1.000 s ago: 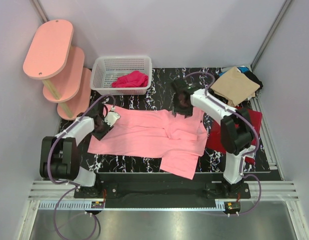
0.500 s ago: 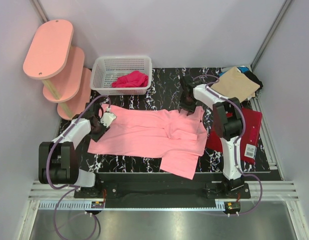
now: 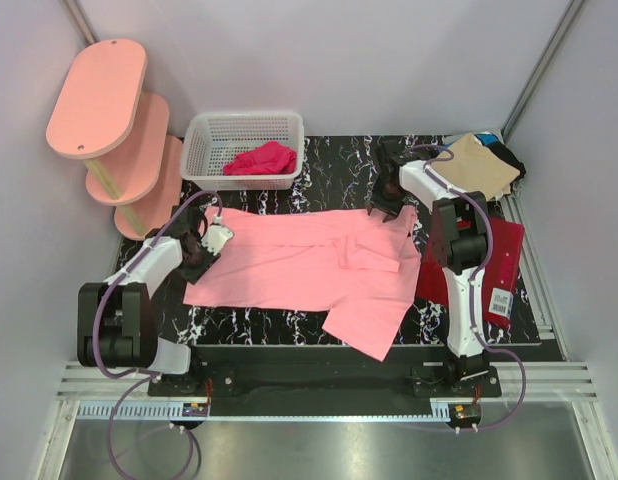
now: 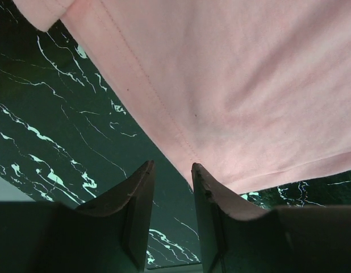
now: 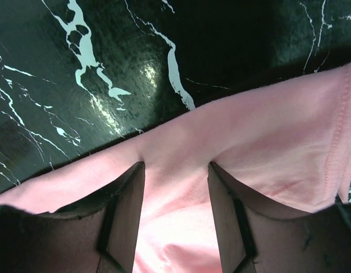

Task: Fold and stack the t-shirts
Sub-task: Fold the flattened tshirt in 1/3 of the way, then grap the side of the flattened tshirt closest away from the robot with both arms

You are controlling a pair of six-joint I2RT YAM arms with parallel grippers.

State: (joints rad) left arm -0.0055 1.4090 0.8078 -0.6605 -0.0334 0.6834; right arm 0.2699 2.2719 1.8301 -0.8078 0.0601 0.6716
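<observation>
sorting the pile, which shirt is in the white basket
The crumpled magenta shirt; the salmon-pink shirt, tan shirt and dark red shirt all lie outside it.

Behind pink t-shirt [image 3: 289, 265]: bare counter [image 3: 319, 190] strip, then basket [image 3: 204, 160].
Left of it: tiered shelf [image 3: 99, 95].
Right of it: folded shirts [image 3: 474, 172].

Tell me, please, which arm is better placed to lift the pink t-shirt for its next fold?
Probably the right: the right tool has a far corner of the pink t-shirt across the gap between its fingers. The left tool sits at the left hem with just the shirt's edge and table between its fingers.
</observation>
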